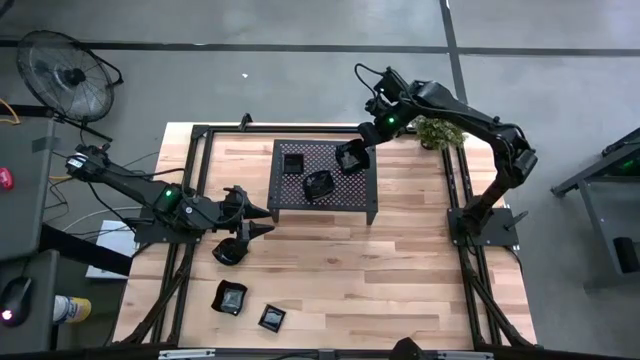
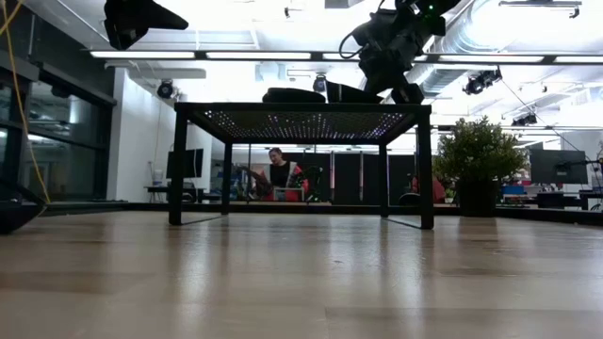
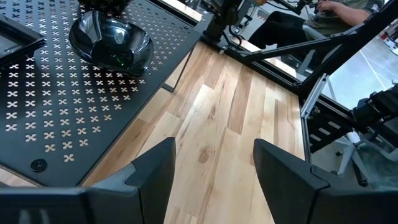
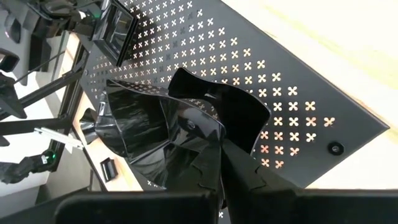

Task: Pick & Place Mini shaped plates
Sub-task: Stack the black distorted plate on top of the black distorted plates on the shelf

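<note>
Small glossy black plates lie in several places. On the black perforated rack (image 1: 325,180) sit a square plate (image 1: 292,162) and a leaf-shaped plate (image 1: 319,185), the latter also clear in the left wrist view (image 3: 112,40). My right gripper (image 1: 355,150) is over the rack's far right part, shut on another plate (image 4: 214,115). My left gripper (image 1: 262,213) is open and empty, hovering left of the rack. Just near of it, one plate (image 1: 230,250) rests on the table. Two more plates (image 1: 231,297) (image 1: 272,318) lie by the near edge. My right gripper pinches the plate by its rim (image 4: 205,134) between the two fingers, slanting down from the far right. The plate sits tilted in the hold over the rack's top. Whether its lower edge touches the rack, I cannot tell.
The rack stands on four legs (image 2: 424,169) in the far middle of the wooden table (image 1: 400,270). A potted plant (image 1: 438,130) stands by the far right corner. Black frame rails (image 1: 195,160) border the table. A fan (image 1: 65,75) stands off the table, and a person (image 2: 278,174) sits in the room behind.
</note>
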